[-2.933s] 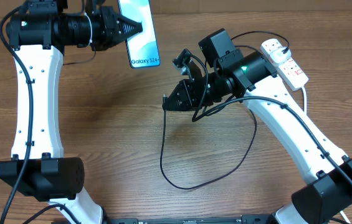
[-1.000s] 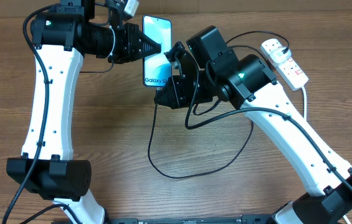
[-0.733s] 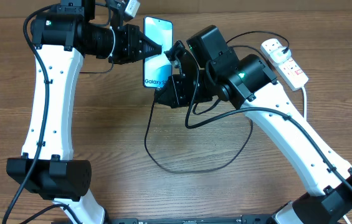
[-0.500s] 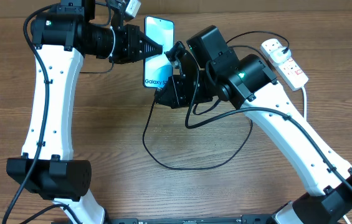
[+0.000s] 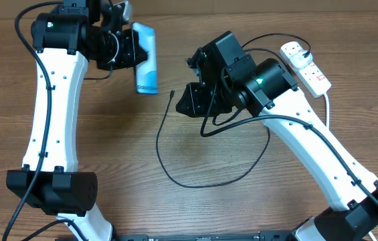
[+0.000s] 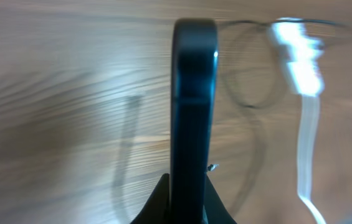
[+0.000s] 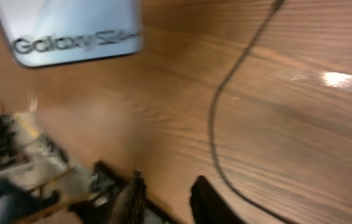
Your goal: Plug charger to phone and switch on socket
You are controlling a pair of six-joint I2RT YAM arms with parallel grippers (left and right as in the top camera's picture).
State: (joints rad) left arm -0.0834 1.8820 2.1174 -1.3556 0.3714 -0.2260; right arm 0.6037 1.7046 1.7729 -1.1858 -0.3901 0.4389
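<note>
My left gripper (image 5: 134,51) is shut on the phone (image 5: 147,61), held above the table at the back left and turned partly aside. In the left wrist view the phone (image 6: 194,93) stands as a dark edge between my left gripper's (image 6: 188,202) fingers. The charger's black cable (image 5: 195,183) loops across the table, and its free tip (image 5: 171,94) lies apart from the phone. My right gripper (image 5: 180,107) is open just right of that tip with nothing in it. In the right wrist view the gripper (image 7: 169,202) shows a gap, the cable (image 7: 222,118) runs past its right finger, and the phone (image 7: 70,28) shows its Galaxy text. The socket (image 5: 304,65) lies at the back right.
The socket's thick white cord (image 5: 328,100) runs down along the right arm. Both arm bases (image 5: 48,191) stand at the table's front corners. The left wrist view shows the blurred white socket (image 6: 297,59) and its cord (image 6: 306,143) to the right.
My right gripper has opened and let go of the cable tip. The left arm has swung the phone away to the left and turned it partly aside, so tip and phone are now apart.
</note>
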